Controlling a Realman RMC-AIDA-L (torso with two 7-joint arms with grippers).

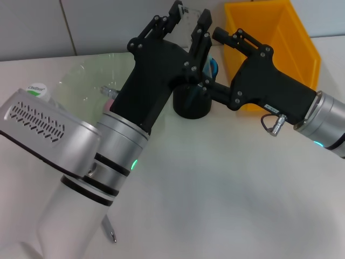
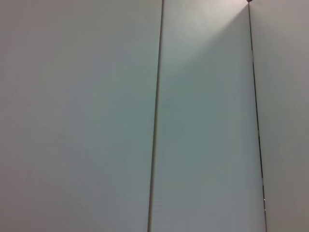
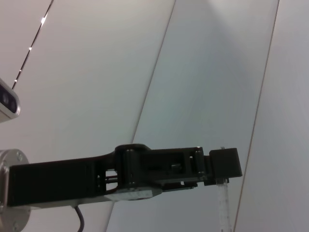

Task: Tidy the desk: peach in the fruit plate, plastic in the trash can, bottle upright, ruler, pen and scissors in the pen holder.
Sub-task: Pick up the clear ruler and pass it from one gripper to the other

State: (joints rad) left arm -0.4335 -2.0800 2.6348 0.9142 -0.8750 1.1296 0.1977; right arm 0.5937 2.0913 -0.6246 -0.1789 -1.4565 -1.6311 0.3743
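Your left gripper [image 1: 190, 19] pinches the clear, stiff, slippery ruler [image 1: 190, 24] over the black pen holder [image 1: 192, 101]; keep that end grip, right gripper's [image 1: 218, 36] jaws open.

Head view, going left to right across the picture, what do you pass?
Bottle with the green-and-white label → left gripper holding a clear ruler → black pen holder → right gripper → yellow bin.
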